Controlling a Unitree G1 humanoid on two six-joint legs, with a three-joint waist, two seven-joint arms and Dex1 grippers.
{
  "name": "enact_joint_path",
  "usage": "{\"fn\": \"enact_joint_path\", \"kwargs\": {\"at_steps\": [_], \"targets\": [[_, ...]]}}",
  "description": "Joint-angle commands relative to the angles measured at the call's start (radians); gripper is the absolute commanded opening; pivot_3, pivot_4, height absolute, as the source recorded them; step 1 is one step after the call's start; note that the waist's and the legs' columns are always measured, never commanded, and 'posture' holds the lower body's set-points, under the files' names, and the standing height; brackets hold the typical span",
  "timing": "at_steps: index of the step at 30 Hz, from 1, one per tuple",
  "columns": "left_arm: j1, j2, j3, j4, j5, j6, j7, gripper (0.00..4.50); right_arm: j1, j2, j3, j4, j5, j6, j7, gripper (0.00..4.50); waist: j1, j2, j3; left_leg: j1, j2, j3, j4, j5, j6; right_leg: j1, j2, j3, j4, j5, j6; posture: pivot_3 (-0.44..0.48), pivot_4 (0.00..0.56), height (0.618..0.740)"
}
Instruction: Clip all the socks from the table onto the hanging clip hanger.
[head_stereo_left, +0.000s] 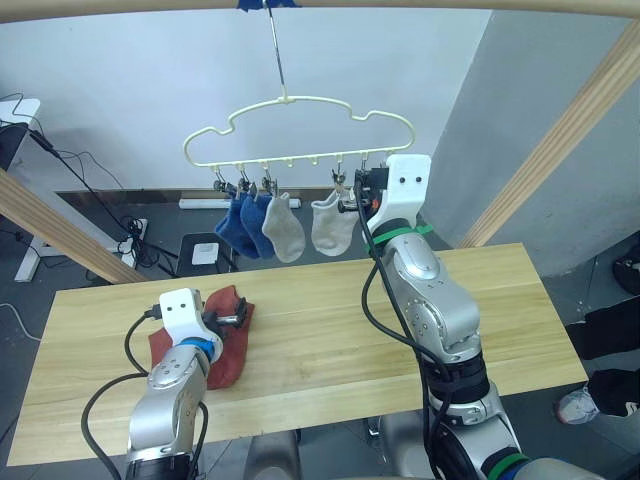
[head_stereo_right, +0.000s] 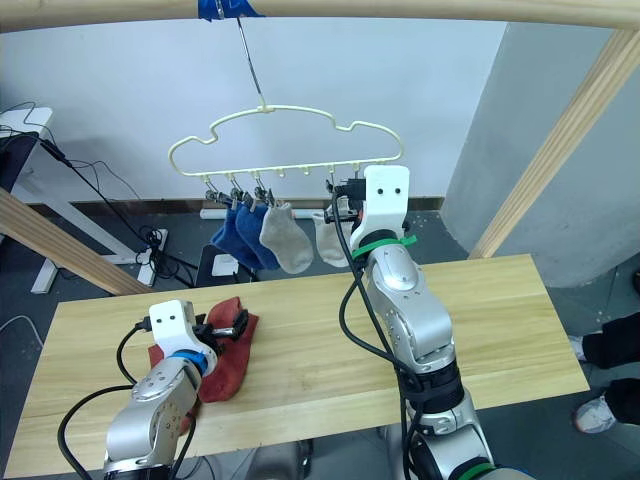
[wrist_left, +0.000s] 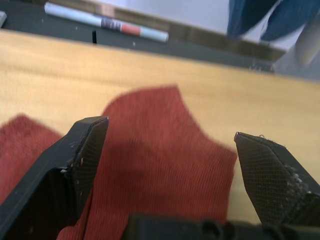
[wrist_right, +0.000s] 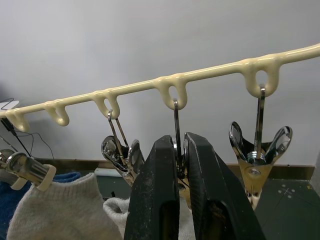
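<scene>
Under the wooden rail, the clip hanger (head_stereo_left: 300, 130) is hung by its metal hook, and four socks are already clipped along its lower edge: two blue socks (head_stereo_left: 243, 225) at the robot's left, then a light grey sock (head_stereo_left: 285, 228), then a second light grey sock (head_stereo_left: 328, 224) nearer the middle. The right gripper (wrist_right: 182, 175) is raised to the row of clips, and its fingers are seen pressed together around one metal clip (wrist_right: 177, 150), with an empty clip (wrist_right: 259, 155) hanging free just beside it. Whether that clip is being squeezed open or simply held cannot be told. On the table (head_stereo_left: 480, 300), toward its left part, the two rust-red socks (head_stereo_left: 225, 340) are left lying, one overlapping the other. The left gripper (wrist_left: 170, 165) is held low over them with its fingers spread wide apart, the red knit lying between and beneath them, not yet pinched. By this showing, about two thirds of the task may be judged done: four socks are hung and two remain to be lifted and clipped, with free clips still available on the hanger.
</scene>
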Motion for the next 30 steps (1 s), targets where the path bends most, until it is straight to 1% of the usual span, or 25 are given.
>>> {"fn": "enact_joint_path", "kwargs": {"at_steps": [1, 5, 10, 15, 17, 18, 19, 21, 23, 24, 30], "targets": [[0.037, 0.0, -0.029, -0.061, 0.025, 0.018, 0.004, 4.46, -0.02, 0.062, 0.003, -0.059, 0.009, -0.005, -0.002, 0.0, 0.0, 0.0, 0.0, 0.0, 0.0, 0.0, 0.0, 0.0, 0.0, 0.0, 0.0, 0.0, 0.0, 0.0, 0.0, -0.128, 0.265, 0.74], [0.061, -0.004, -0.043, -0.071, 0.034, 0.077, 0.017, 4.46, -0.018, 0.063, 0.005, -0.061, 0.01, 0.001, -0.001, 0.0, 0.0, 0.0, 0.0, 0.0, 0.0, 0.0, 0.0, 0.0, 0.0, 0.0, 0.0, 0.0, 0.0, 0.0, 0.001, -0.127, 0.268, 0.74], [0.025, -0.023, -0.013, -0.032, 0.031, 0.114, 0.055, 4.46, -0.016, 0.062, 0.004, -0.062, 0.011, 0.005, 0.001, 0.0, 0.0, 0.0, 0.0, 0.001, 0.0, 0.0, 0.0, 0.0, 0.0, 0.0, 0.0, 0.0, 0.0, -0.001, 0.002, -0.131, 0.269, 0.74], [0.004, -0.016, -0.028, -0.013, 0.035, 0.151, 0.043, 4.46, -0.013, 0.064, 0.002, -0.067, 0.012, 0.014, -0.001, 0.0, 0.0, 0.0, 0.0, 0.001, 0.0, 0.0, 0.0, 0.0, 0.0, 0.0, 0.001, 0.0, 0.0, -0.001, 0.002, -0.135, 0.268, 0.74], [0.005, -0.019, -0.028, -0.015, 0.043, 0.168, 0.059, 4.46, -0.013, 0.064, 0.002, -0.068, 0.013, 0.015, -0.001, 0.0, 0.0, 0.0, 0.0, 0.001, 0.0, 0.0, 0.0, 0.0, 0.0, 0.0, 0.0, 0.0, 0.0, -0.001, 0.002, -0.135, 0.267, 0.74], [0.005, -0.024, -0.023, -0.019, 0.038, 0.185, 0.062, 4.09, -0.013, 0.064, 0.002, -0.068, 0.013, 0.016, -0.001, 0.0, 0.0, 0.0, 0.0, 0.001, 0.0, 0.0, 0.0, 0.0, 0.0, 0.0, 0.0, 0.0, 0.0, -0.001, 0.002, -0.135, 0.267, 0.74], [0.005, -0.027, -0.02, -0.023, 0.035, 0.196, 0.063, 3.91, -0.013, 0.065, 0.002, -0.068, 0.013, 0.016, -0.001, 0.0, 0.0, 0.0, 0.0, 0.001, 0.0, 0.0, 0.0, 0.0, 0.0, 0.0, 0.0, 0.0, 0.0, -0.001, 0.002, -0.135, 0.267, 0.74], [0.006, -0.029, -0.018, -0.032, 0.032, 0.204, 0.065, 3.37, -0.012, 0.065, 0.002, -0.068, 0.014, 0.015, 0.0, 0.0, 0.0, 0.0, 0.0, 0.001, 0.0, 0.0, 0.0, 0.0, 0.0, 0.0, 0.0, 0.0, 0.0, -0.001, 0.002, -0.135, 0.264, 0.74], [0.006, -0.032, -0.019, -0.047, 0.029, 0.214, 0.062, 2.94, -0.01, 0.064, 0.002, -0.068, 0.015, 0.015, 0.001, 0.0, 0.0, 0.0, 0.0, 0.001, 0.0, 0.0, 0.0, 0.0, 0.0, 0.0, 0.0, 0.0, 0.0, -0.002, 0.003, -0.135, 0.261, 0.74], [0.006, -0.034, -0.02, -0.053, 0.027, 0.219, 0.06, 2.77, -0.009, 0.064, 0.002, -0.069, 0.016, 0.015, 0.002, 0.0, 0.0, 0.0, 0.0, 0.001, 0.0, 0.0, 0.0, 0.0, 0.0, 0.0, 0.0, 0.0, 0.0, -0.002, 0.003, -0.135, 0.258, 0.74], [-0.007, -0.027, -0.032, -0.071, 0.039, 0.216, 0.048, 2.18, -0.007, 0.067, 0.001, -0.065, 0.025, 0.013, 0.001, 0.0, 0.0, 0.0, 0.0, 0.0, 0.0, 0.0, 0.0, 0.0, 0.0, 0.0, 0.0, 0.0, -0.001, -0.002, 0.003, -0.133, 0.257, 0.74]]}}
